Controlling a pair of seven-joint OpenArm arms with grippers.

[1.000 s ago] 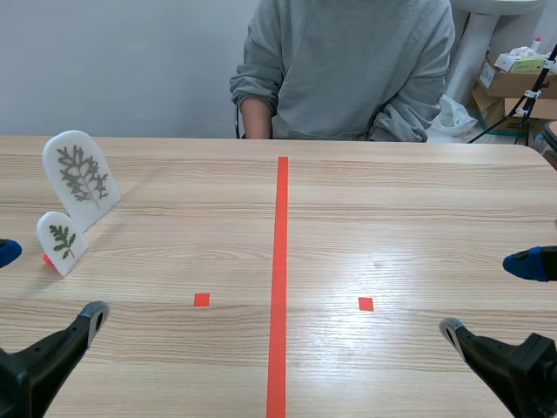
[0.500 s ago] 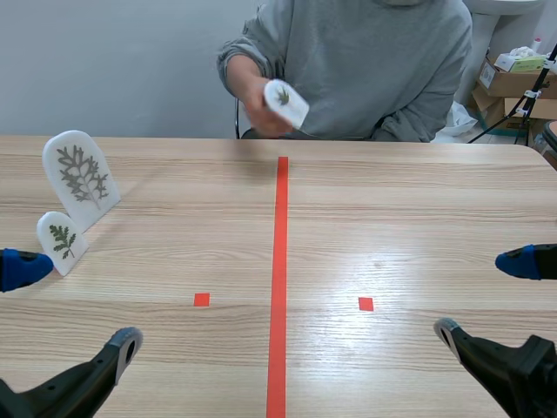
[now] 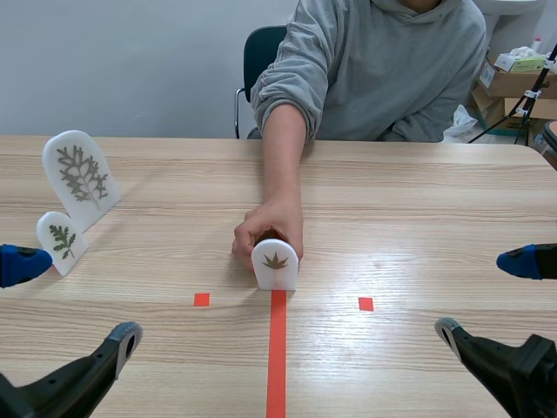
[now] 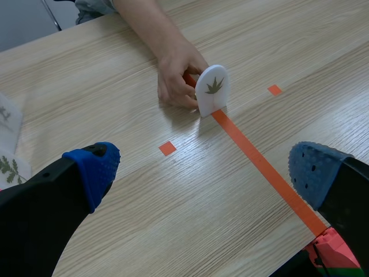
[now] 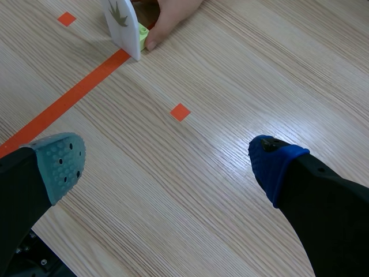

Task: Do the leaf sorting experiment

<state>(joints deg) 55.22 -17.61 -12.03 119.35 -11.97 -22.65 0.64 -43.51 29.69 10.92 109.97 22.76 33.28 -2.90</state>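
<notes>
My left tool (image 4: pixel 204 173) spreads wide; the small leaf card (image 4: pixel 212 91) stands upright on the worktop (image 4: pixel 115 98) at its twelve o'clock, well apart, a person's hand (image 4: pixel 176 75) touching its back; my right tool (image 5: pixel 167 164) spreads wide, the card at eleven o'clock.

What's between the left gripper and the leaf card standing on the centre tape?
In the left wrist view, only bare table with orange-red tape marks lies between the open left gripper and the leaf card.
</notes>
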